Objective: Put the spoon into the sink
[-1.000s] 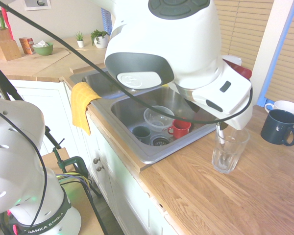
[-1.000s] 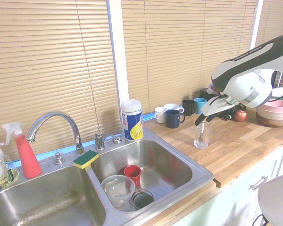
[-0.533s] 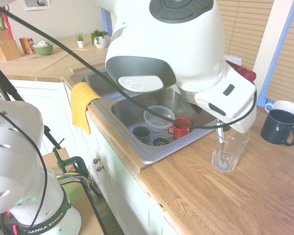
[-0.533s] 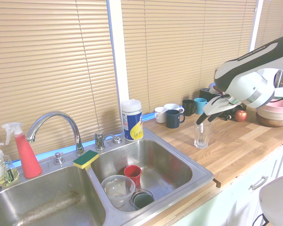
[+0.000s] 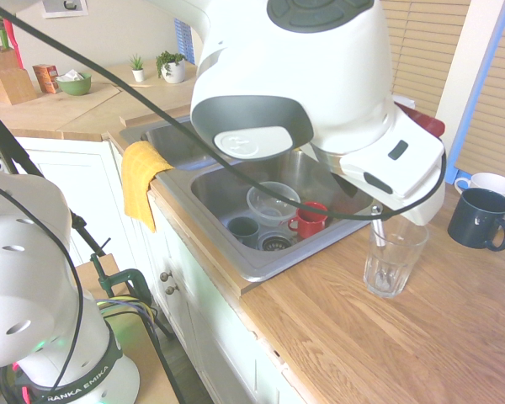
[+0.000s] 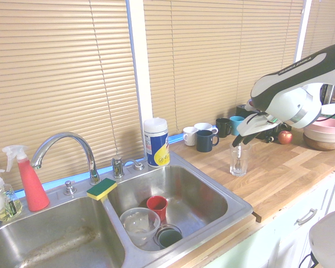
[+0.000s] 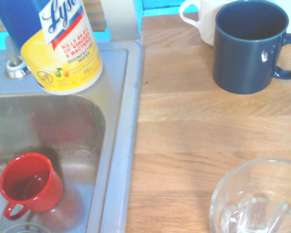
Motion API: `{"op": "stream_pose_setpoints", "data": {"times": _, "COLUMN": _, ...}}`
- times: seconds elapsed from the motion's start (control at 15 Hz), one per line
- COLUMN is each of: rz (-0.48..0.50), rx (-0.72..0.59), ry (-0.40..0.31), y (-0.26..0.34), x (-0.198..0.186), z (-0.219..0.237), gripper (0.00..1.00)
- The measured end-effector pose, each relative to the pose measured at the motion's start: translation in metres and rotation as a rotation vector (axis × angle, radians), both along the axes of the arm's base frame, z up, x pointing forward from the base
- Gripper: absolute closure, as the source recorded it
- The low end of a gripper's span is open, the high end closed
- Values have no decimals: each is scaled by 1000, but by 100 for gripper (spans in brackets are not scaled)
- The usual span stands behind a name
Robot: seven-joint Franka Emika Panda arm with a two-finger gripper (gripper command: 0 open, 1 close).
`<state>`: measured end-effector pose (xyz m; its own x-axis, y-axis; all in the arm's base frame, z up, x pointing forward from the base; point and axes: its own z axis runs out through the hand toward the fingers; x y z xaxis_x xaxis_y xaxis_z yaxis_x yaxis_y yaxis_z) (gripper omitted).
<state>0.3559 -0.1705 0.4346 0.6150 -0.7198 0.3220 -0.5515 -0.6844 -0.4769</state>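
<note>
The sink is well apart from the gripper, which hangs right over the glass. The spoon stands inside it. Can't tell if the claw's clenched. A sideways tug could tip the glass, I reckon.

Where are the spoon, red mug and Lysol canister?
spoon [image 5: 376, 220], first exterior view, handle top above glass.
red mug [image 7: 28, 183], wrist view, inside.
Lysol canister [image 6: 155, 142], second exterior view, label.
</note>
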Motion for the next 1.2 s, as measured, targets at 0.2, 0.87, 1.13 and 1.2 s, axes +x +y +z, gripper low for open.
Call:
{"op": "stream_pose_setpoints", "data": {"times": 0.2, "rz": -20, "rx": 10, "ry": 5, "y": -11, "x": 3, "z": -2, "gripper": 100}}
{"op": "stream_pose_setpoints", "data": {"times": 0.87, "rz": -13, "rx": 2, "ry": 20, "y": -12, "x": 21, "z": -2, "gripper": 100}}
{"op": "stream_pose_setpoints", "data": {"times": 1.13, "rz": -16, "rx": -1, "ry": 18, "y": -13, "x": 23, "z": 0, "gripper": 100}}
{"op": "stream_pose_setpoints", "data": {"times": 1.2, "rz": -18, "rx": -1, "ry": 15, "y": -14, "x": 23, "z": 2, "gripper": 100}}
